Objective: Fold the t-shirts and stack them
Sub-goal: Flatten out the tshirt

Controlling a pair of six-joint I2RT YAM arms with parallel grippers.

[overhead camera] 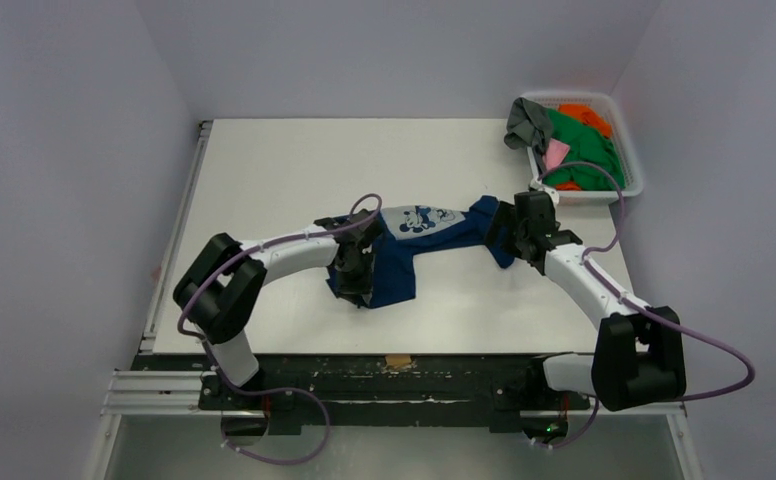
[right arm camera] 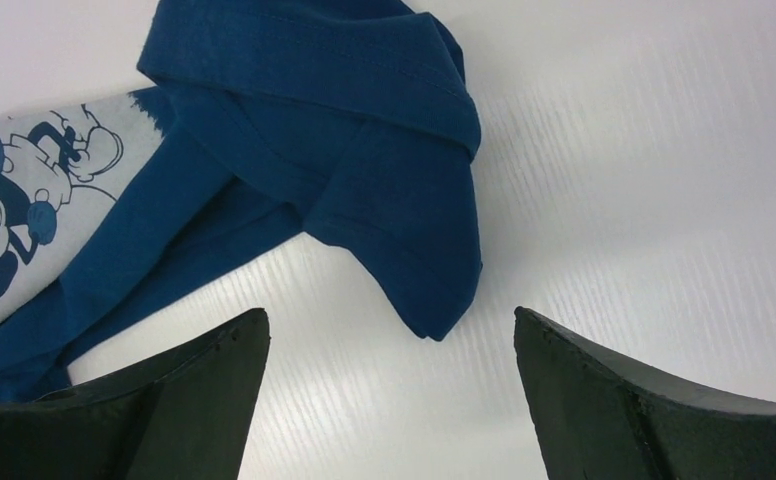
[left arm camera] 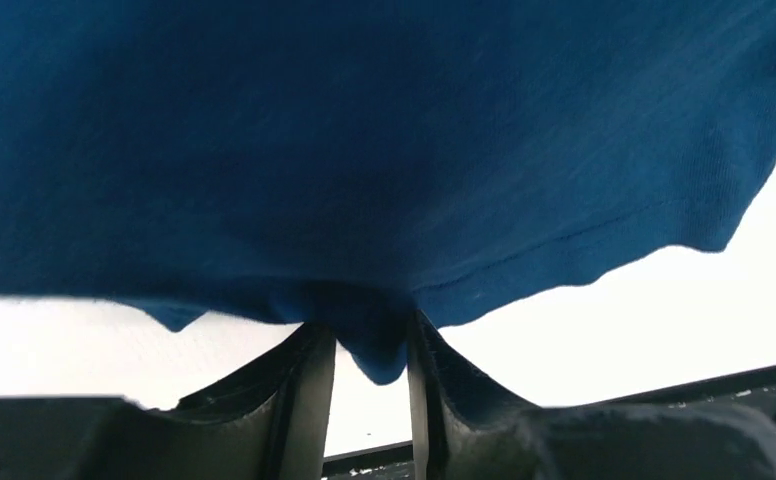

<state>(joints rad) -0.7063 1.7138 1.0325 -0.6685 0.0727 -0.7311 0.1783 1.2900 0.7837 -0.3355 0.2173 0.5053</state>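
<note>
while the navy shirt [overhead camera: 414,252] lies crumpled and unfolded on the table [overhead camera: 284,170], near the basket [overhead camera: 634,175] on its arm-ward side, the left claw [left arm camera: 369,332] is closed on a fold of its hem; the right claw [right arm camera: 389,318] hangs wide and empty over the sleeve end closest to the basket. green, orange, grey and pink shirts [overhead camera: 586,148] fill the basket: apparently nothing is folded or stacked yet.

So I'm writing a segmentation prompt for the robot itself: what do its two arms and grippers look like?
Both arms match: the left arm and right arm have white tubular links between bulky black joint housings. A lilac cable loops along each. The left gripper and right gripper are black, with plain matte, wedge-shaped fingers. No markings are visible.
</note>
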